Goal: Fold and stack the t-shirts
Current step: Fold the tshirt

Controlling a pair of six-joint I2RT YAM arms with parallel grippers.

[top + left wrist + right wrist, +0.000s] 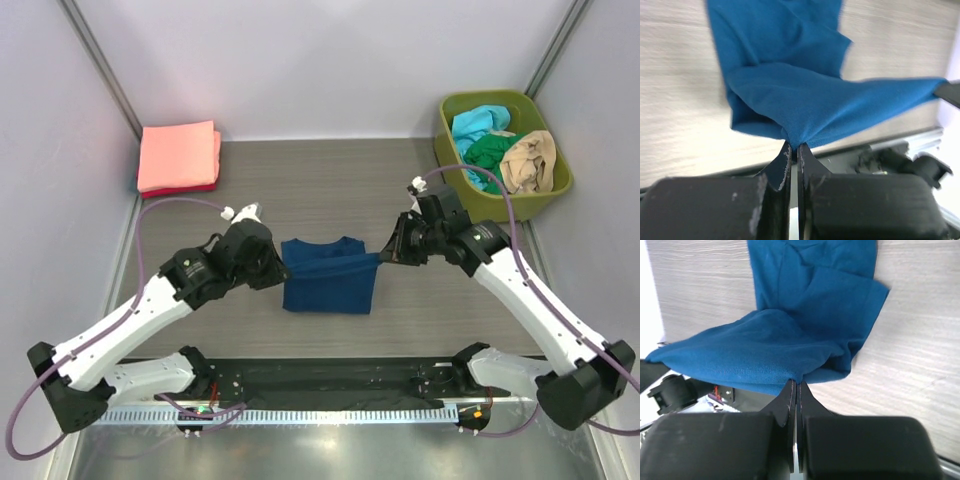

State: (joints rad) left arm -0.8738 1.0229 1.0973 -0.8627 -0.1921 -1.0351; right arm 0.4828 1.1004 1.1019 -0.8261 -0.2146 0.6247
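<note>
A navy blue t-shirt [330, 275] lies partly folded at the table's middle, no print showing. My left gripper [283, 268] is shut on its left edge; in the left wrist view the cloth [805, 95] bunches at the closed gripper [794, 147]. My right gripper [384, 256] is shut on its right edge; the cloth [790, 340] is pinched at the closed gripper [796, 384]. A raised fold of cloth stretches between the two grippers above the lower layer. A folded salmon-pink tee [178, 155] lies on a red one [178, 187] at the far left.
A green bin [448, 150] at the far right holds cyan [478, 124], green [492, 150] and tan [530, 162] tees. A black mat and metal rail [330, 410] run along the near edge. White walls close the sides and back.
</note>
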